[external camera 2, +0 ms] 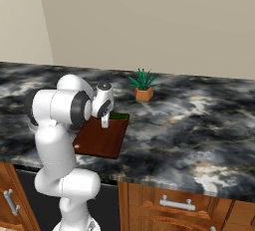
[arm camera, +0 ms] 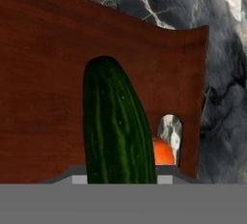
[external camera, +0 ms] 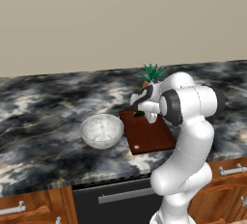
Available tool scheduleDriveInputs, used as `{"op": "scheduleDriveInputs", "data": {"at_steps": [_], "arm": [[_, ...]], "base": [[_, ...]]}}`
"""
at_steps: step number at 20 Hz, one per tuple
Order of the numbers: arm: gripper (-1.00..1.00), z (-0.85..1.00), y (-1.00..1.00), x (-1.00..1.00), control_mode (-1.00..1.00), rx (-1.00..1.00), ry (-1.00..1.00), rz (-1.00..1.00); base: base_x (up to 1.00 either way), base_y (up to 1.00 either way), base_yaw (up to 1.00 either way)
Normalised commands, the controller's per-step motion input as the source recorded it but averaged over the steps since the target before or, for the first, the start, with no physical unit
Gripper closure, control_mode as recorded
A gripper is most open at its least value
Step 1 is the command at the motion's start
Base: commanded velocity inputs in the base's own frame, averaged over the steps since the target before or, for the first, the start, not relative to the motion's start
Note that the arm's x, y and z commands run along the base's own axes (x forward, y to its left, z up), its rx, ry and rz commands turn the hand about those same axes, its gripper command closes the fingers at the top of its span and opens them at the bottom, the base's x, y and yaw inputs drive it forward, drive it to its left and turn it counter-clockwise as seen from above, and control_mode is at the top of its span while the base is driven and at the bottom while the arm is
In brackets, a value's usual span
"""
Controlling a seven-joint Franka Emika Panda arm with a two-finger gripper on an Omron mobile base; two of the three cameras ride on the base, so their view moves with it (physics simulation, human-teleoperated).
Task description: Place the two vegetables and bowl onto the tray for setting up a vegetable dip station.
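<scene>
Cucumber (arm camera: 116, 126) in your face, over tray (arm camera: 48, 73); carrot (arm camera: 163, 153) beside it. Gripper (external camera: 151, 117) grip: can't tell. Bowl (external camera: 102, 131) left.

Glossy striped-skin cucumber (arm camera: 117, 126), matt reddish wooden tray (arm camera: 48, 73), translucent glassy bowl (external camera: 102, 131), polished marbled stone counter (external camera 2: 199, 125).

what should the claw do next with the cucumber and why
Probably open and let go: the cucumber sits between the claw tips low over the tray, beside the carrot, while the bowl waits on the counter.
</scene>
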Motion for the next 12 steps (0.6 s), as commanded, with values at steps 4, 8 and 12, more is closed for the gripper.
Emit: {"op": "scheduleDriveInputs", "data": {"at_steps": [4, 8, 12], "arm": [[1.00, -0.13, 0.00, 0.16, -1.00, 0.00, 0.00, 0.04], [1.00, -0.17, 0.00, 0.12, -1.00, 0.00, 0.00, 0.05], [1.00, -0.10, 0.00, 0.07, -1.00, 0.00, 0.00, 0.04]], "base": [[0.00, 0.00, 0.00], [0.00, 0.00, 0.00], [0.00, 0.00, 0.00]]}}
